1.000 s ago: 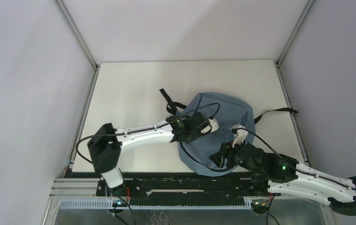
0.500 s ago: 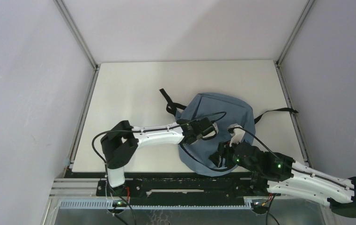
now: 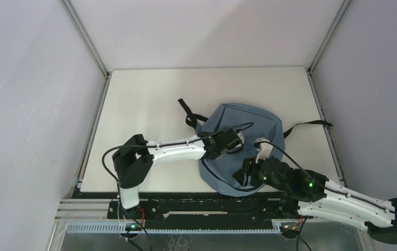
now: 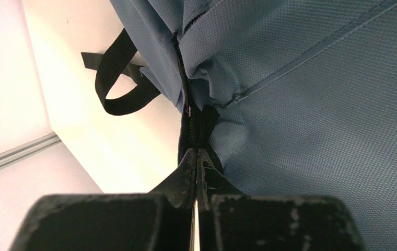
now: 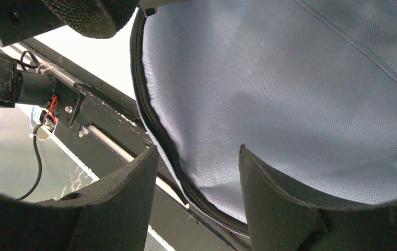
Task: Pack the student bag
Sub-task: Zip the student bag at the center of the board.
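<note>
The student bag [image 3: 248,130] lies flat on the table, dusty blue with black zipper trim. My left gripper [image 3: 236,141] reaches over its left side. In the left wrist view the left gripper [image 4: 196,152] is shut, its tips pinched together on the black zipper trim [image 4: 195,123] where the blue fabric [image 4: 316,104] puckers. No pull tab shows between the tips. My right gripper [image 3: 244,175] hovers open over the bag's near edge. In the right wrist view the right gripper [image 5: 196,151] has blue fabric [image 5: 290,94] and the curved zipper line [image 5: 154,130] between its fingers, which touch nothing.
A black strap loop [image 4: 118,94] lies on the white table [image 4: 97,136] left of the bag. Another strap [image 3: 308,125] trails right toward the side rail. The bag's near edge overhangs the black base frame [image 5: 107,125] by the arm mounts.
The left gripper has closed onto the zipper trim, and the left arm's elbow has swung right. The right gripper has barely moved, still open.
</note>
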Robot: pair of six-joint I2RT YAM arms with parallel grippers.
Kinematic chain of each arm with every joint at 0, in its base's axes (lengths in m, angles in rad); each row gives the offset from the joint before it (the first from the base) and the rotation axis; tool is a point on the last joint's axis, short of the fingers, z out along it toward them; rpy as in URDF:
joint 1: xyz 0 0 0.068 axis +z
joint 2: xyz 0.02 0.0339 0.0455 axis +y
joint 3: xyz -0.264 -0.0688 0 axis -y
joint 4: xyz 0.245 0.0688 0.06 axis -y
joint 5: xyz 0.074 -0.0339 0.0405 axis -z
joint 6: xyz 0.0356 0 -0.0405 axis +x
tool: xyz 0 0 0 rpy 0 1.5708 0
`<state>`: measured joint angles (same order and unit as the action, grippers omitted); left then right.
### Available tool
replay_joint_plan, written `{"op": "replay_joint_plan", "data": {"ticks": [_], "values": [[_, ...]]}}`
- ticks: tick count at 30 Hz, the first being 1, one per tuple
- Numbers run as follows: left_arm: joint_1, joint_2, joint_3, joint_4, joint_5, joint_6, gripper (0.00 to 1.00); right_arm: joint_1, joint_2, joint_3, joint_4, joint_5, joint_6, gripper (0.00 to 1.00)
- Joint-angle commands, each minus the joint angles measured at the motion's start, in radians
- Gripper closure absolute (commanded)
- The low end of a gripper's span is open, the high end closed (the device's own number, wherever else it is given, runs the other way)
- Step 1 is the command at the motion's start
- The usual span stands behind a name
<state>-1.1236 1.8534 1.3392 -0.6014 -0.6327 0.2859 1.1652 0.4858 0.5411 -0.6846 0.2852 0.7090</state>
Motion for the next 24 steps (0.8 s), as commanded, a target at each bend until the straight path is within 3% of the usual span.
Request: {"op": "replay_joint_plan", "data": {"ticks": [1, 4, 7, 9, 11, 18, 20, 21, 22, 23, 24], "values": [[0.001, -0.064, 0.047, 0.013, -0.018, -0.036, 1.0, -0.01, 0.022, -0.001, 0.057, -0.019, -0.021, 0.34], [0.008, -0.094, 0.038, 0.019, 0.034, -0.067, 1.0, 0.012, 0.068, -0.001, 0.119, -0.058, -0.053, 0.34], [0.036, -0.126, 0.032, 0.025, 0.117, -0.112, 1.0, 0.11, 0.098, 0.0, 0.207, -0.018, -0.104, 0.32], [0.076, -0.148, 0.019, 0.04, 0.194, -0.155, 1.0, 0.202, 0.126, 0.003, 0.269, 0.062, -0.134, 0.16], [0.116, -0.164, 0.011, 0.045, 0.291, -0.194, 1.0, 0.273, 0.182, 0.017, 0.311, 0.133, -0.166, 0.11], [0.215, -0.218, -0.017, 0.075, 0.503, -0.278, 1.0, 0.36, 0.461, 0.08, 0.281, 0.308, -0.2, 0.13], [0.226, -0.223, -0.022, 0.083, 0.52, -0.279, 1.0, 0.36, 0.52, 0.091, 0.264, 0.324, -0.2, 0.24], [0.231, -0.224, -0.022, 0.085, 0.527, -0.305, 1.0, 0.361, 0.534, 0.099, 0.25, 0.33, -0.198, 0.39], [0.237, -0.225, -0.022, 0.088, 0.538, -0.315, 1.0, 0.361, 0.544, 0.107, 0.237, 0.332, -0.197, 0.62], [0.244, -0.228, -0.024, 0.094, 0.551, -0.324, 1.0, 0.362, 0.546, 0.112, 0.23, 0.336, -0.196, 0.92], [0.253, -0.231, -0.027, 0.103, 0.563, -0.338, 1.0, 0.365, 0.542, 0.115, 0.22, 0.338, -0.189, 1.0]]}}
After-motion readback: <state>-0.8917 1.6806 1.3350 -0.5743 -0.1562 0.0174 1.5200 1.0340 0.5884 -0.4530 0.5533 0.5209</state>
